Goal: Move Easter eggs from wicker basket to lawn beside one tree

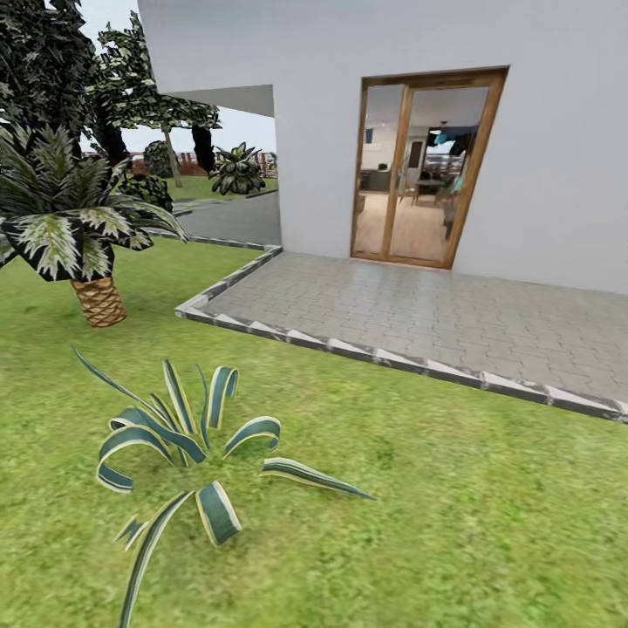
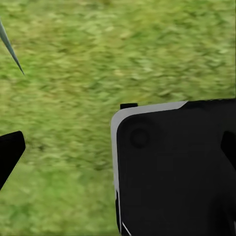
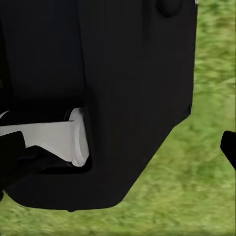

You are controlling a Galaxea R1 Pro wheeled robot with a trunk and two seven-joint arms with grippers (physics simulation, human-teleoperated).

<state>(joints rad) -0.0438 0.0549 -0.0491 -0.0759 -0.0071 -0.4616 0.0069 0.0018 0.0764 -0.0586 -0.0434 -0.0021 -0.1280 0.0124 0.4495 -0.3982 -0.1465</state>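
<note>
The Easter eggs and the wicker basket are out of view. In the head view the bright green lawn (image 1: 419, 523) of the garden spreads across the foreground. The left wrist view looks down on grass (image 2: 98, 59) beside a black part of the robot's body (image 2: 177, 172). My left gripper (image 2: 119, 151) is open, one black fingertip (image 2: 10, 152) showing at each edge with nothing between them. My right gripper (image 3: 120, 150) is open too, over grass (image 3: 206, 147) and the robot's black body (image 3: 123, 73), holding nothing.
A striped spiky plant (image 1: 187, 445) grows close ahead on the left. A short palm (image 1: 74, 218) with a scaly trunk stands further left. Grey paving (image 1: 436, 314) with a raised kerb fronts the white house (image 1: 541, 131) and its glass door (image 1: 423, 166). Dark trees (image 1: 113, 87) stand far back left.
</note>
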